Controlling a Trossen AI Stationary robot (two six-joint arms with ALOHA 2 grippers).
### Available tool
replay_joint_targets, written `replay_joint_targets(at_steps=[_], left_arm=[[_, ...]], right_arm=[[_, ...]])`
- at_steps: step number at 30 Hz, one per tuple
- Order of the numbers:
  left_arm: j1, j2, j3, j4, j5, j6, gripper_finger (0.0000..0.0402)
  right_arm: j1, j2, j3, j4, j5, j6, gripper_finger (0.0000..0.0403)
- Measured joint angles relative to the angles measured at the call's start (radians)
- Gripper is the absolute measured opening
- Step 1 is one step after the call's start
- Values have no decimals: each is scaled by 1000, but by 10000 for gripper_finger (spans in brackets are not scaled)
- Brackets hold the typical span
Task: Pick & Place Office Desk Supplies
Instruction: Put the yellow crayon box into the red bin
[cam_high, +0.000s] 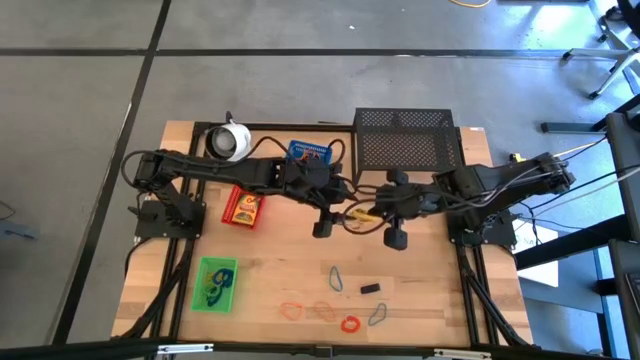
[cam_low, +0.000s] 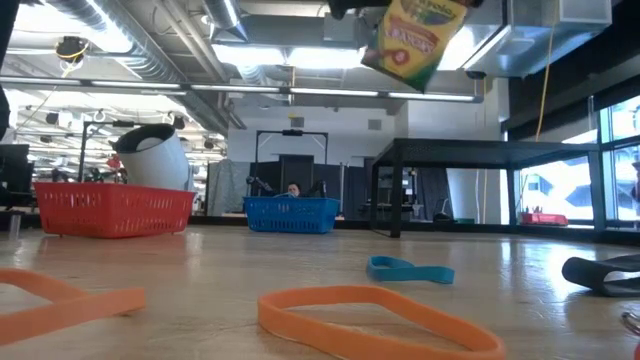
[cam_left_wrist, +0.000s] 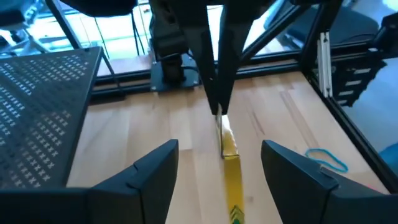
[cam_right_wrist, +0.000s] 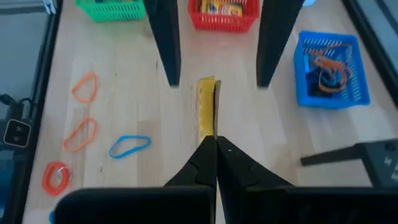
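From above, the left gripper (cam_high: 322, 229) hung with fingers apart beside the right gripper (cam_high: 372, 213), which pinched the yellow box (cam_high: 358, 214) over the wooden desk (cam_high: 270, 270). At desk level, an orange band (cam_low: 375, 317) lay before a lit workshop. The wrist views showed the box between the spread fingers (cam_left_wrist: 155, 171).

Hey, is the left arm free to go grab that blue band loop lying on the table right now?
No: the left gripper is busy, with the yellow box between its open fingers, though the blue band loop lies uncovered on the table.
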Motion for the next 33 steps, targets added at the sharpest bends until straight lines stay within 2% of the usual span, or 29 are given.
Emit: replay_joint_targets(at_steps=[6,12,15,19,22,24,30,33], left_arm=[[-1,0,0,2,76,-7,223],[-2,0,0,3,63,-28,205],[-9,0,0,-1,20,-33,173],[-21,0,0,-9,-38,-33,108],[-27,0,0,-10,-42,-36,49],[-27,0,0,-11,-41,-47,24],[-27,0,0,-12,-37,-123,33],[-27,0,0,-15,-37,-173,35]], right_arm=[[0,0,30,36,17,-41,0],[0,0,50,85,33,-78,0],[0,0,51,109,34,-94,0],[0,0,51,112,34,-94,0],[0,0,51,111,33,-94,1],[0,0,51,111,26,-94,5],[-2,0,51,106,22,-39,22],[-18,0,51,100,-37,-28,44]])
